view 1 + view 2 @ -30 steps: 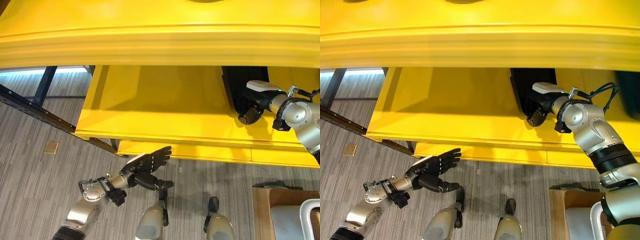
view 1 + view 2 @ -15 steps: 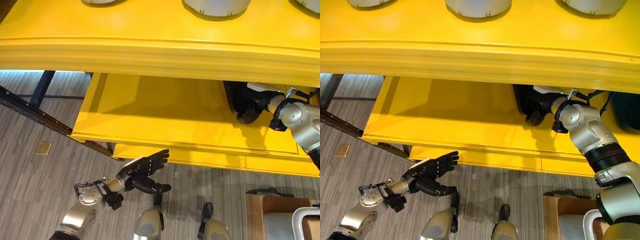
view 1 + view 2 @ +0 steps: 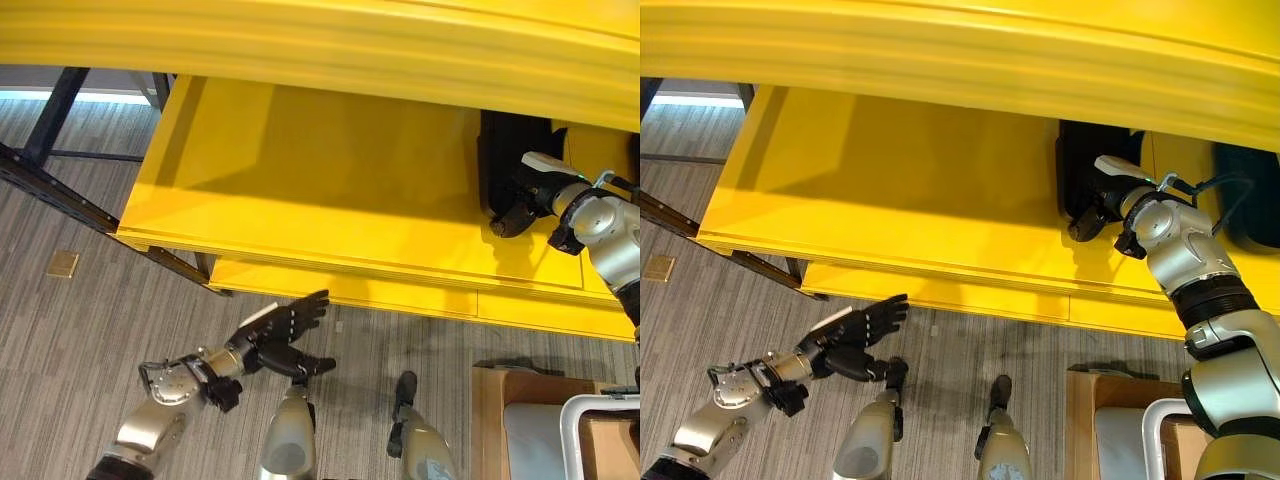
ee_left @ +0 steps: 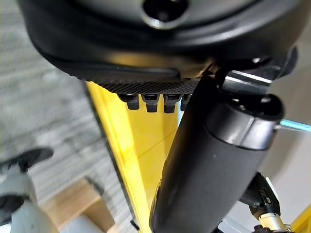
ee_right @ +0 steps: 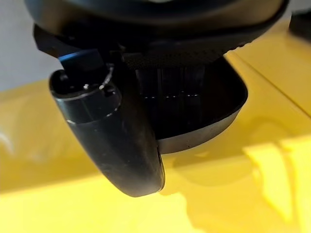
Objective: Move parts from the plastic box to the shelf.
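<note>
Left eye view: yellow shelf with a broad lower deck and an upper deck overhanging it. A black part stands upright on the lower deck, far right. The right hand is against the part's near edge, thumb low at its foot; whether the fingers clasp it I cannot tell. The left hand hangs over the grey carpet floor just before the shelf, fingers straight, thumb apart, holding nothing. A cardboard box shows at the lower right corner.

Right eye view: same layout; a second dark part sits at the shelf's far right edge, beside the right arm.

Left wrist view: fingertips in a row, extended toward the yellow shelf edge, nothing between them and the thumb.

Right wrist view: thumb against the rounded rim of the black part, which rests on the yellow deck; the fingers lie flat against its dark face.
</note>
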Controlling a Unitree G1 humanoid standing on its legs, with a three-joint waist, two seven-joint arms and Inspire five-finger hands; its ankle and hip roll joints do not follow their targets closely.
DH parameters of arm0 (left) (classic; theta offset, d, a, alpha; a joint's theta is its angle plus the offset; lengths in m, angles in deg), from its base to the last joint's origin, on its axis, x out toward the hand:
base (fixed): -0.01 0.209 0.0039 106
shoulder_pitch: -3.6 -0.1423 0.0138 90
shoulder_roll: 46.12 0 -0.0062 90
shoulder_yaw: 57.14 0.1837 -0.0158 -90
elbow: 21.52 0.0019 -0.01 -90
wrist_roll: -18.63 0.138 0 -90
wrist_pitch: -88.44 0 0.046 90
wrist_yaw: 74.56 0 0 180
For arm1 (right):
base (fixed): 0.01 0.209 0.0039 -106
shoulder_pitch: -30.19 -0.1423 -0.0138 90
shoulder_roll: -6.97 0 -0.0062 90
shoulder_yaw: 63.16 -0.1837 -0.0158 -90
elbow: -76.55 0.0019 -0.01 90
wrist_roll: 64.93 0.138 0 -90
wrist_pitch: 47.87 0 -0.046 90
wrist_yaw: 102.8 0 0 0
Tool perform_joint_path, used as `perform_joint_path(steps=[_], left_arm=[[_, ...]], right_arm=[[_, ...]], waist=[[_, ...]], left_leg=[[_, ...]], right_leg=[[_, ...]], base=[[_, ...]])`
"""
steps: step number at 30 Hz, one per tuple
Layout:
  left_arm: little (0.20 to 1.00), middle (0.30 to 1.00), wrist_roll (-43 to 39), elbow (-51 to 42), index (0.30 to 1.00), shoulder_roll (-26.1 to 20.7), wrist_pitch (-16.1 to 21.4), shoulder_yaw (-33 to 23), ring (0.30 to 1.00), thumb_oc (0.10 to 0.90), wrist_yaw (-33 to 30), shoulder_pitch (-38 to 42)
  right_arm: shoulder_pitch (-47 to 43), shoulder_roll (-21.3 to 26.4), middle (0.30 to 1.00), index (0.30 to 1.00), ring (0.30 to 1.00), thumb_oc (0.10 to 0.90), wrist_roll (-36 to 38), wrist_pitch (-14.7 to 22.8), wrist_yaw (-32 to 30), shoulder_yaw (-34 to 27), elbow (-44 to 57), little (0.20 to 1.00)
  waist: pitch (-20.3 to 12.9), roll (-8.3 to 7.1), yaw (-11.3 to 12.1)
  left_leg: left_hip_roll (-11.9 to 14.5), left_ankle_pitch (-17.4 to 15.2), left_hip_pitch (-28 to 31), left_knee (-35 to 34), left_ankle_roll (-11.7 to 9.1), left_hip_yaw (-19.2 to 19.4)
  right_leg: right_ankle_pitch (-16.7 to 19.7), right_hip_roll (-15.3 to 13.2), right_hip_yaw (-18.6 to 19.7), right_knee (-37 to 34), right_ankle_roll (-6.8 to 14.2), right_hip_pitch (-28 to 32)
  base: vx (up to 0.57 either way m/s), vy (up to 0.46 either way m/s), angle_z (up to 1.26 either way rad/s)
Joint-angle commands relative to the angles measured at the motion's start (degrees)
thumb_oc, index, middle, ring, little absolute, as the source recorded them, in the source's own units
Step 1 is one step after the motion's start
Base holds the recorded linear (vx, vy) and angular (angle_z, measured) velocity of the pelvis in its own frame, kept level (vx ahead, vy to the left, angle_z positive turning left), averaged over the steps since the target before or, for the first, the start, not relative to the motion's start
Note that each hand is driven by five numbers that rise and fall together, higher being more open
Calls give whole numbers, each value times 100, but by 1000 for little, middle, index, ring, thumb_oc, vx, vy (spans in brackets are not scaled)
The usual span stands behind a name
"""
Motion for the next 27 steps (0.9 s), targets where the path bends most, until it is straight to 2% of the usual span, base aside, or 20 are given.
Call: perform_joint_path(steps=[1,10,15,20,27], left_arm=[[1000,1000,-401,-626,1000,83,551,3,1000,900,102,98],[1000,1000,-435,-681,1000,126,452,-6,1000,900,13,39],[1000,1000,-438,-673,1000,136,422,6,1000,900,-62,85],[1000,1000,-440,-681,1000,136,427,8,1000,900,-88,73],[1000,1000,-415,-718,1000,159,397,-8,1000,900,-63,80]], right_arm=[[-1232,440,300,300,300,400,-58,77,-191,150,207,300],[-1168,409,300,300,300,400,-158,86,-9,101,274,300],[-1185,343,300,300,300,400,-78,-108,-22,90,240,300],[-1122,304,300,300,300,400,-132,-33,9,92,286,300],[-1070,245,300,300,300,400,-214,-393,40,51,266,300]], waist=[[-432,52,-6],[-485,76,-98],[-473,90,-110],[-444,109,-128],[-394,144,-131]], left_leg=[[-112,-887,381,363,111,147],[-106,-905,525,290,123,181],[-102,-916,516,279,124,179],[-86,-919,484,315,118,173],[-81,-912,423,339,102,138]], right_leg=[[-758,-329,-35,870,122,-189],[-847,-328,67,945,82,-154],[-873,-323,104,945,74,-161],[-892,-322,146,955,67,-167],[-947,-300,159,966,22,-155]], base=[[24,38,-2],[32,17,3],[0,0,0],[0,0,0],[0,0,0]])
